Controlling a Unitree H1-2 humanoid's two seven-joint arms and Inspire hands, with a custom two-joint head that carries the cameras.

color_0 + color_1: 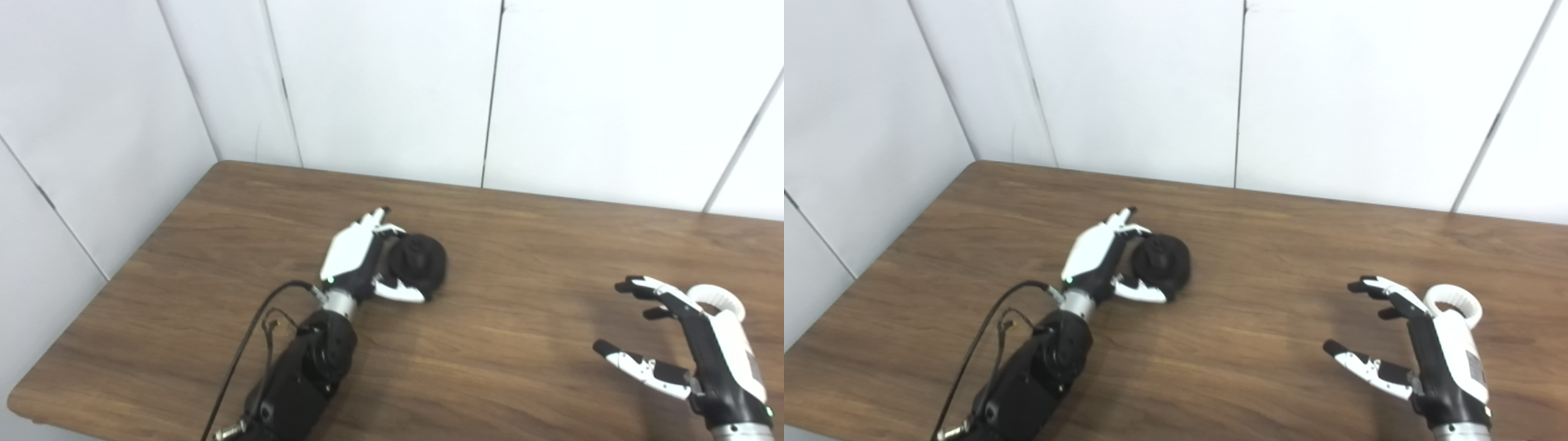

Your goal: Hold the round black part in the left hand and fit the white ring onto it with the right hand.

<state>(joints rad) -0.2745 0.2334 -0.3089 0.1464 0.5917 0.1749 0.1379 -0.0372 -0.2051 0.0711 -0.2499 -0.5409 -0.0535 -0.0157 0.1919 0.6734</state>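
Observation:
The round black part lies on the wooden table left of the middle. My left hand wraps it from the left: the thumb presses its near edge and the fingers curl over its far side. The part still rests on the table. The white ring lies flat near the right edge. My right hand hovers just in front and left of the ring, with fingers and thumb spread and nothing in it. The hand hides part of the ring.
White wall panels close off the table at the back and left. A black cable loops beside my left forearm. Bare wood lies between the two hands.

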